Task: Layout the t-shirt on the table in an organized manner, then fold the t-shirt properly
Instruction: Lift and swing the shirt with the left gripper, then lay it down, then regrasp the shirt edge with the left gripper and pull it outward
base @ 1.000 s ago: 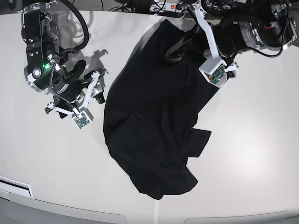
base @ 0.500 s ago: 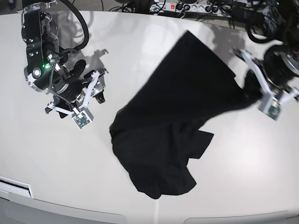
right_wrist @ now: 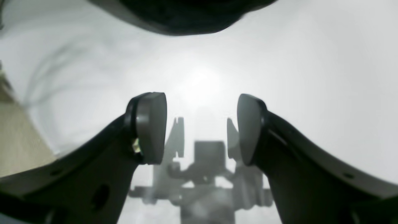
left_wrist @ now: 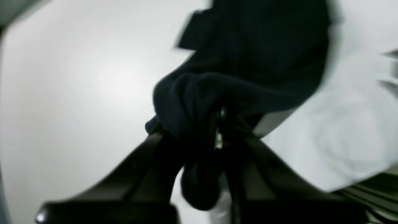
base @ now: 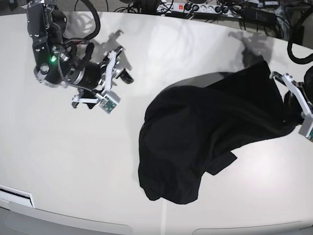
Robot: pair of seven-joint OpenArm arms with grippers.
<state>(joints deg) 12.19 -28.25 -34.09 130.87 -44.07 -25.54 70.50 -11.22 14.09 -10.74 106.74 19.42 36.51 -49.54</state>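
Base view shows a black t-shirt [base: 205, 132] crumpled on the white bench [base: 73, 161], spreading from the middle toward the view's right edge. There the left gripper [base: 292, 105] has its fingers clamped on a bunch of the shirt's fabric. On the view's left, the right gripper [base: 117, 66] hovers apart from the shirt, fingers [right_wrist: 150, 127] spread wide and empty.

Base cam: we look down from high over the surface [base: 73, 161]. Wrist cams: close, facing out past each pincer; all share surface w/ base.
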